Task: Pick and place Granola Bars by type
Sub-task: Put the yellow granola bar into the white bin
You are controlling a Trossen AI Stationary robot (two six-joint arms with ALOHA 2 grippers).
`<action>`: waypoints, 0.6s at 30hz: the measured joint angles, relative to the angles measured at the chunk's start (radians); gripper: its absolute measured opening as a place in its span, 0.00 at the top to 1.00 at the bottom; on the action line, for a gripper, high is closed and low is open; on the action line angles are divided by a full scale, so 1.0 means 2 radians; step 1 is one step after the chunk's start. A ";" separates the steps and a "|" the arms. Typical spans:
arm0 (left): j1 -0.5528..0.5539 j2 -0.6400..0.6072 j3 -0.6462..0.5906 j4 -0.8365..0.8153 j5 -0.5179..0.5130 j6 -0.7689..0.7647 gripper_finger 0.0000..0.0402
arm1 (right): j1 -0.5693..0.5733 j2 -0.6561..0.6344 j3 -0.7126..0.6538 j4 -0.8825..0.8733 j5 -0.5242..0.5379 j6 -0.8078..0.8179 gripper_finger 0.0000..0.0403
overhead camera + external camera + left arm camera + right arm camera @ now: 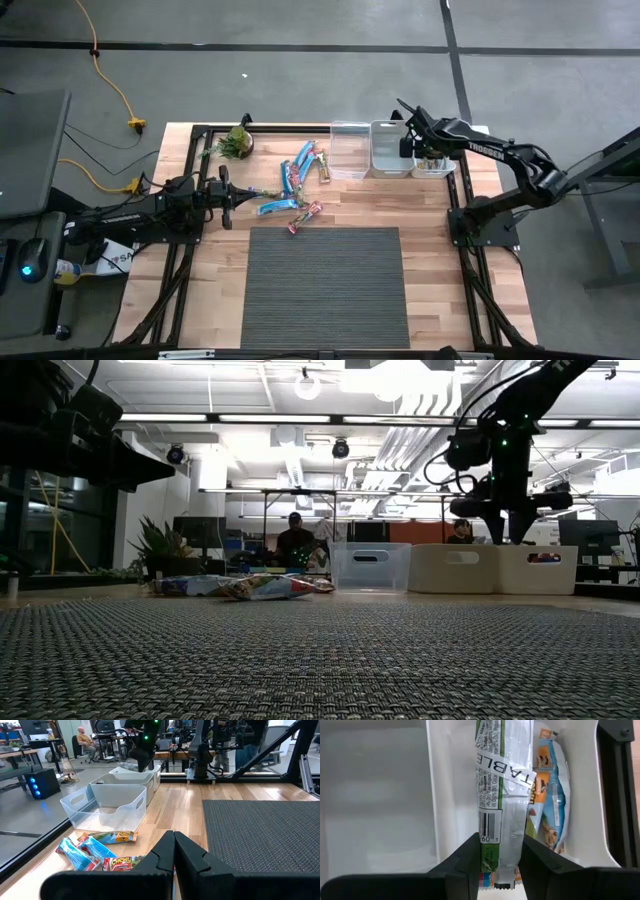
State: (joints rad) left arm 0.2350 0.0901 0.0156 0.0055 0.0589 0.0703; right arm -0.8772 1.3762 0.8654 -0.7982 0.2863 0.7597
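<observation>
Right wrist view showed the right gripper (501, 865) clamped on a green-and-silver granola bar (501, 785), hanging over the far-right bin (434, 168), which already held bars (551, 795). Left gripper (174, 851) was raised at the left table edge, jaws fully closed, holding nothing. Remaining bars (297, 185) lay loose on the wood between the plant (237, 142) and the clear bin (349, 150).
</observation>
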 joint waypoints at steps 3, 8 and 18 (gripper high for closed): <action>0.000 0.000 0.000 0.000 0.000 0.000 1.00 | 0.000 0.000 0.000 0.002 0.000 0.001 0.76; 0.000 0.000 0.000 0.000 0.000 0.000 1.00 | 0.000 0.000 0.000 0.001 -0.004 0.000 0.75; 0.000 0.000 0.000 0.000 0.000 0.000 1.00 | 0.000 0.000 0.000 -0.004 -0.004 0.000 0.62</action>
State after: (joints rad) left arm 0.2352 0.0901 0.0158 0.0055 0.0589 0.0704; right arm -0.8772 1.3762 0.8656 -0.8070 0.2779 0.7593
